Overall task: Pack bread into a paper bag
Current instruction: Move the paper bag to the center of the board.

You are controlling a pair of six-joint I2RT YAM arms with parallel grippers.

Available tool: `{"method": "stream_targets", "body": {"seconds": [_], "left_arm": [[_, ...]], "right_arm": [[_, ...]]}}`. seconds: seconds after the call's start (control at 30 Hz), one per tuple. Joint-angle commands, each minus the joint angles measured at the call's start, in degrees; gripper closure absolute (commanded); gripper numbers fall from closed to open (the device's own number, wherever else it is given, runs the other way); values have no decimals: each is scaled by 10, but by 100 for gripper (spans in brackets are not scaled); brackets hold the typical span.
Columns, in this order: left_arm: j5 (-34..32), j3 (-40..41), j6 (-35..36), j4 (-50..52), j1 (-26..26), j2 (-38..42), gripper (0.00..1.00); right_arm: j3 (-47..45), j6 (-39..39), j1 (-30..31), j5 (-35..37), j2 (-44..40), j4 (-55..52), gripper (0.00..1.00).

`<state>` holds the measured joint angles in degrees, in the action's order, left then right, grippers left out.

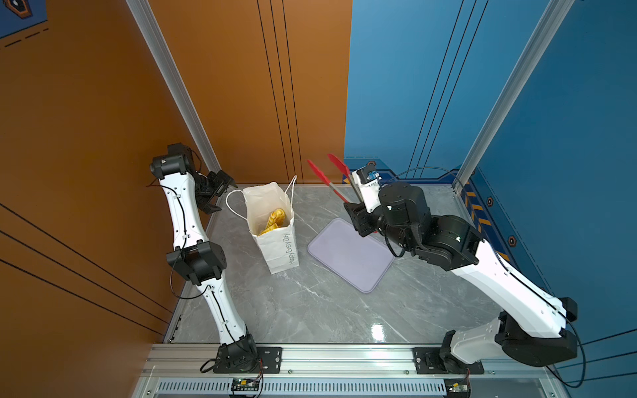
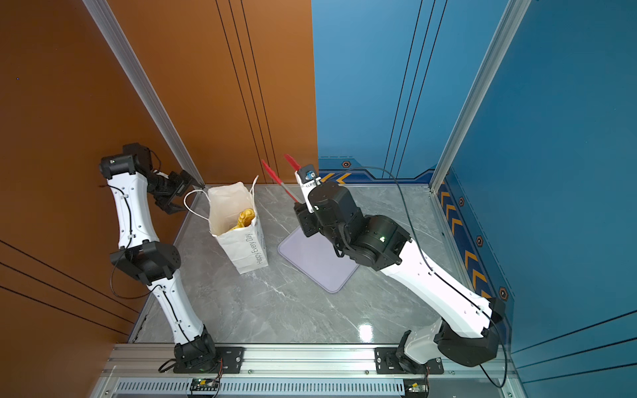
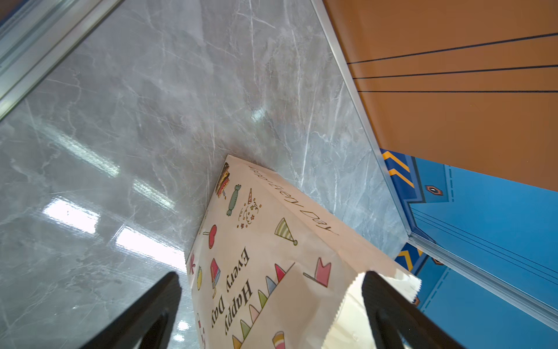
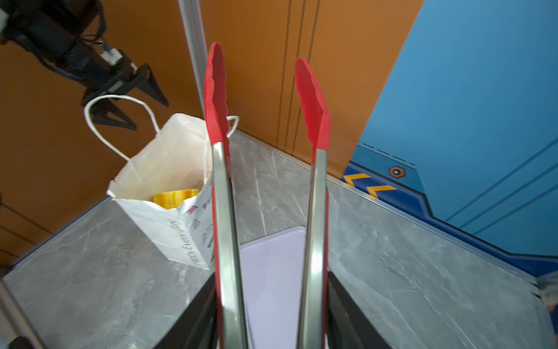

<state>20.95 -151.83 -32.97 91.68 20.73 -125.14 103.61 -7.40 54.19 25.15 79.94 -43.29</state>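
With bread (image 1: pixel 274 218) inside the paper bag (image 1: pixel 279 251) near the worktop's far-left corner, the left hand (image 1: pixel 220 196), jaws apart, may snag its cord handle (image 1: pixel 226 201) and topple it; the right hand (image 1: pixel 358 218) clamps tongs (image 1: pixel 324 177).

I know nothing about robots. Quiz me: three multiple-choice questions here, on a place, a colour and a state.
1. Where are the golden-yellow pastries?
A. on the flat lilac tray
B. on the grey marble table
C. inside the tall white paper bag

2. What colour are the tips of the long metal tongs?
A. red
B. green
C. black

3. How do the left arm's jaws stand?
A. shut on a handle
B. spread open
C. shut on the tongs

Answers: C, they show in its open mouth; A, both tips are red; B, its black fingers stand wide apart.
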Motion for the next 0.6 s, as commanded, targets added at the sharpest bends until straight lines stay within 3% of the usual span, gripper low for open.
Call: {"method": "stream_targets", "body": {"seconds": [0.0,0.23,0.57], "left_arm": [[-95,32,-8,82,-18,21,2],[-176,162,-26,20,-14,79,2],[-147,458,-7,-144,-21,164,2]], "right_arm": [[-67,-19,-59,73,-51,-6,44],[-192,-94,-228,26,-127,-11,37],[-321,-212,-388,-75,-112,5,38]]}}
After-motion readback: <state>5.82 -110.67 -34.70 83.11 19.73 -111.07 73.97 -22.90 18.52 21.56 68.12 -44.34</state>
